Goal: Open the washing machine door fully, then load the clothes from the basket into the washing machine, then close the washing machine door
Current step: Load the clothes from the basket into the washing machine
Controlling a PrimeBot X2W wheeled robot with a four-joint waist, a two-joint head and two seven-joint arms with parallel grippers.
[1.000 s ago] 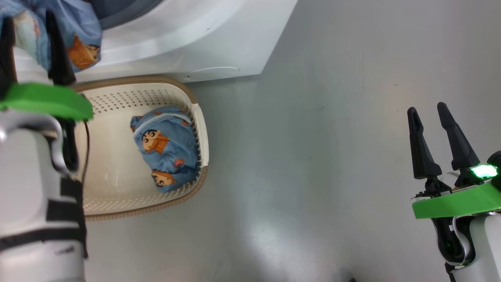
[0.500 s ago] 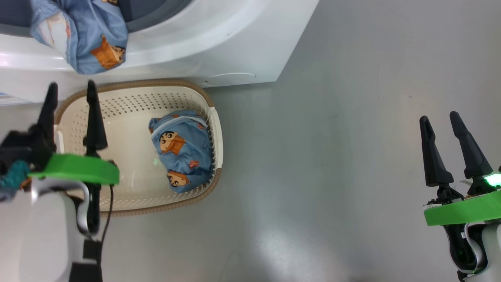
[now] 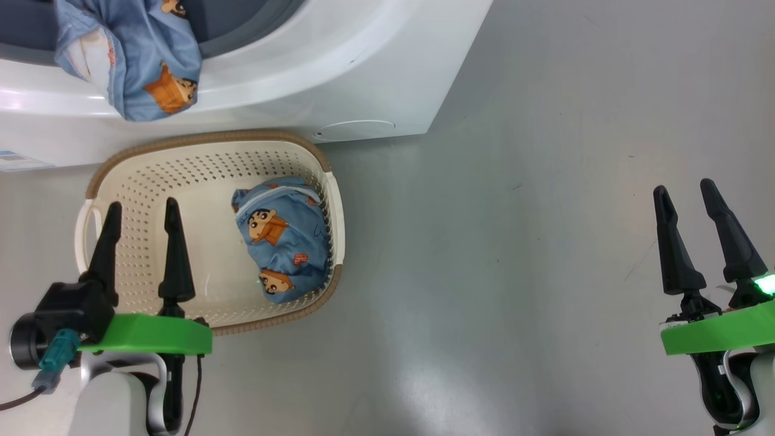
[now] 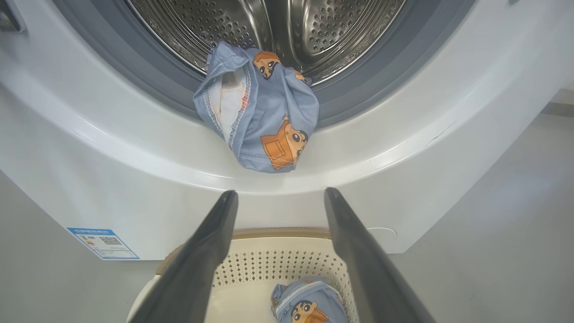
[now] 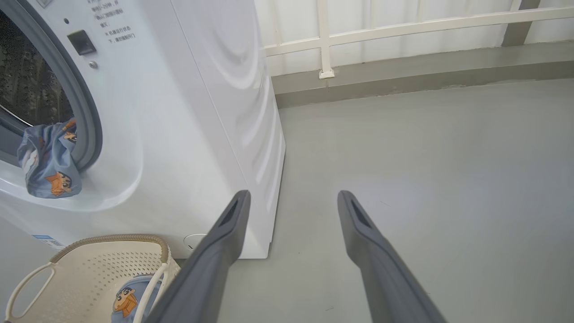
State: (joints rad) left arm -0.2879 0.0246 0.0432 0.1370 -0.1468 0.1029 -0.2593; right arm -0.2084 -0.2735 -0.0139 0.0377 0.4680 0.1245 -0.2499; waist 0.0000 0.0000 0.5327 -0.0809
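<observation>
Over the near left edge of the basket [image 3: 206, 137] hangs the left gripper [image 3: 142, 204], fingers spread and empty; the right gripper [image 3: 683, 188], likewise spread and empty, hangs above the floor [image 3: 484, 272]. One garment [image 3: 280, 245] lies against the basket's right wall; farther off, another garment [image 3: 130, 60] drapes over the door seal [image 4: 134, 76] of the washing machine [image 3: 339, 72].

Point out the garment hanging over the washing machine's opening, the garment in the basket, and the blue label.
Hanging garment [image 4: 264, 130]: left wrist view, its middle.
Basket garment [image 3: 281, 241]: head view, its middle.
Blue label [image 4: 104, 243]: left wrist view, its centre.

The basket [image 4: 287, 264] — cut off at the bottom edge.
</observation>
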